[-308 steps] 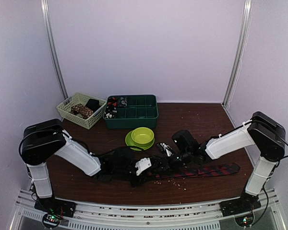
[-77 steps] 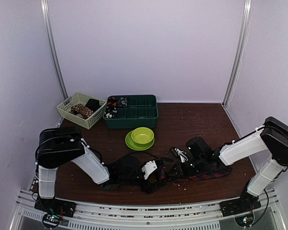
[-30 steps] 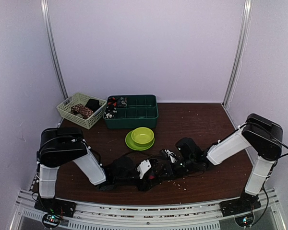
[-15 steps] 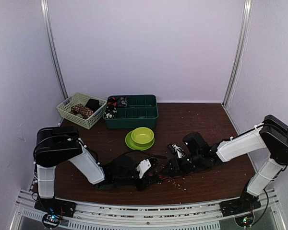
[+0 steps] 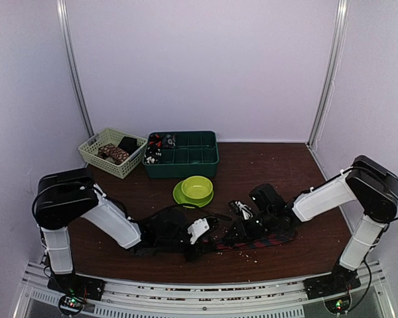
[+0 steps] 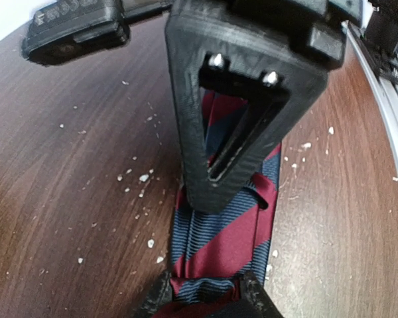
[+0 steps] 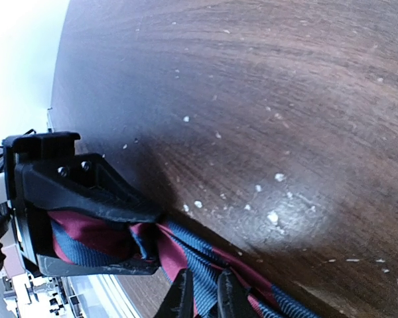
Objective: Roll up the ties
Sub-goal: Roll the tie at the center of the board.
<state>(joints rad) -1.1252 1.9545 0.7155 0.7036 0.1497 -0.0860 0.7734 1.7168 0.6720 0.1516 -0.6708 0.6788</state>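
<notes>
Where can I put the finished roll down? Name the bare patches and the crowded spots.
Bare wood lies right of the green tray, running to the right wall, and between the basket and the lime bowl. Crowded: the near middle, where the left pincer, the right pincer and the striped tie meet.

The tie [image 6: 215,246] is finely ribbed woven cloth, the table [image 6: 66,179] dark wood grain with slight sheen.
</notes>
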